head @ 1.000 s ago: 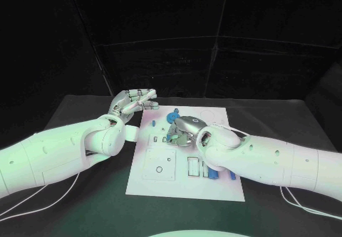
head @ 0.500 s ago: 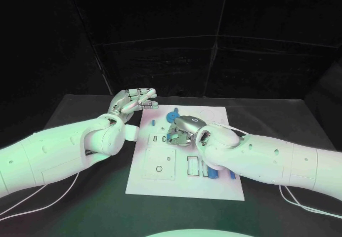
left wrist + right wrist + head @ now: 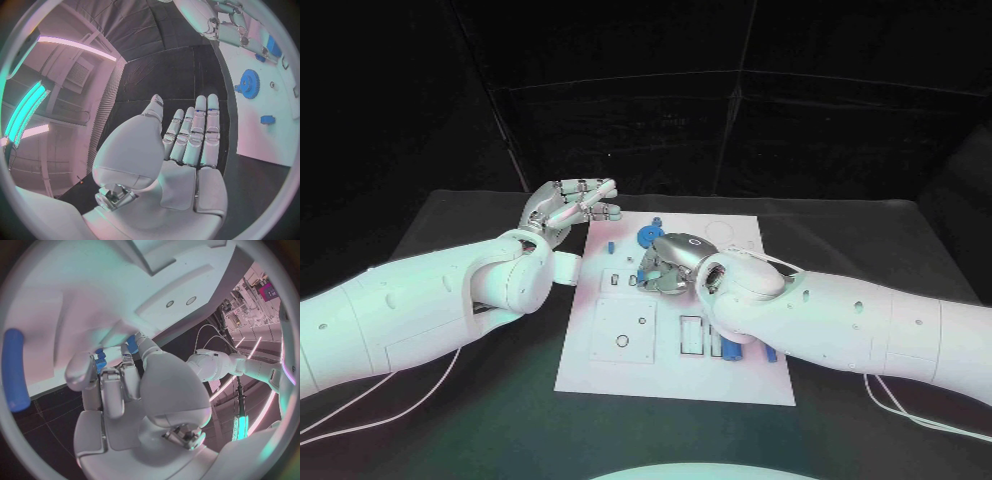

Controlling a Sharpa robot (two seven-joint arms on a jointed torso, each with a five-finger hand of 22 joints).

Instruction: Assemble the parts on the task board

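I think the main risk now is a slip: my right hand [image 3: 672, 265] works low over the middle of the board [image 3: 625, 375], and its fingers [image 3: 112, 385] pinch a small blue part [image 3: 100, 361] only at the tips, so a small tilt can drop the part or jam it at its place. From the head camera the hand hides this spot, so I cannot check the alignment there. The hand is bent down from the wrist, fingers curled toward the board. The gear [image 3: 651, 237] lies just beyond this hand, and a blue peg [image 3: 731, 349] lies on the near side of the board. My left hand [image 3: 568, 208] hangs beside the far left corner of the board, palm open, fingers straight and holding nothing; it can bump the edge if it drifts.
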